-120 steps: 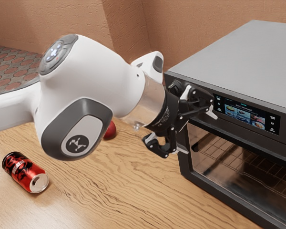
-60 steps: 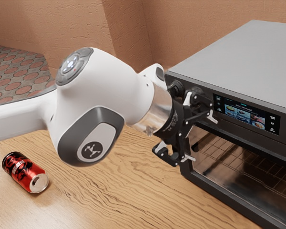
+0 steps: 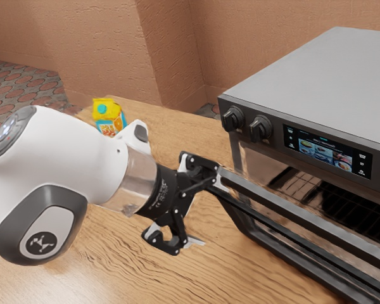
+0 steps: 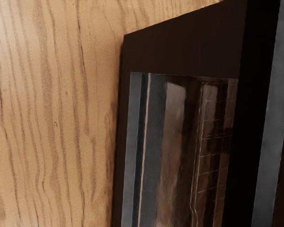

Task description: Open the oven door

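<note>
My gripper (image 3: 213, 213) has drawn back from the oven with its fingers spread wide, the upper one at the near end of the oven door's (image 3: 304, 215) top rail, and the door, upright a second ago, now leans partly open. Its long axis slants down to the exterior view's right, where the edge cuts it off, its top tipped out from the oven (image 3: 316, 82); beyond my arm, a yellow carton (image 3: 107, 115) has come into sight.

Wood-grained table (image 3: 133, 278), extending beneath the gripper (image 3: 213, 214); it supports the oven (image 3: 323, 76), ahead of the gripper, and a yellow carton (image 3: 105, 111), probably juice, well apart from it.
</note>
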You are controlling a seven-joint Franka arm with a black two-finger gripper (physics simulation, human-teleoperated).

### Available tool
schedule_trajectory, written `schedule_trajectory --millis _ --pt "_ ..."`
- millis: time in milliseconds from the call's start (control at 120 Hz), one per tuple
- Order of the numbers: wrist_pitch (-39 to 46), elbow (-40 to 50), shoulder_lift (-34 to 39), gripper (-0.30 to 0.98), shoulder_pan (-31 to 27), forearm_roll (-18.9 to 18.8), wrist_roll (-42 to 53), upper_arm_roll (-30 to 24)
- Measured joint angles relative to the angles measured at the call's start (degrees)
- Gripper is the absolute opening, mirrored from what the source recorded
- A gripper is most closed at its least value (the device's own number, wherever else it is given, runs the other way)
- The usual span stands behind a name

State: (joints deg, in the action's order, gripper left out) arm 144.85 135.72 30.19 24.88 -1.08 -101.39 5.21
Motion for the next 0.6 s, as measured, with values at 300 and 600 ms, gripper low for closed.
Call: schedule_trajectory --millis 300,600 --pt "-20.64 -23.61 4.92 0.68 -36.14 6.24 9.01 -16.16" --pt "-46.0 -29.72 -10.13 0.69 -38.7 0.92 29.03 -15.08"
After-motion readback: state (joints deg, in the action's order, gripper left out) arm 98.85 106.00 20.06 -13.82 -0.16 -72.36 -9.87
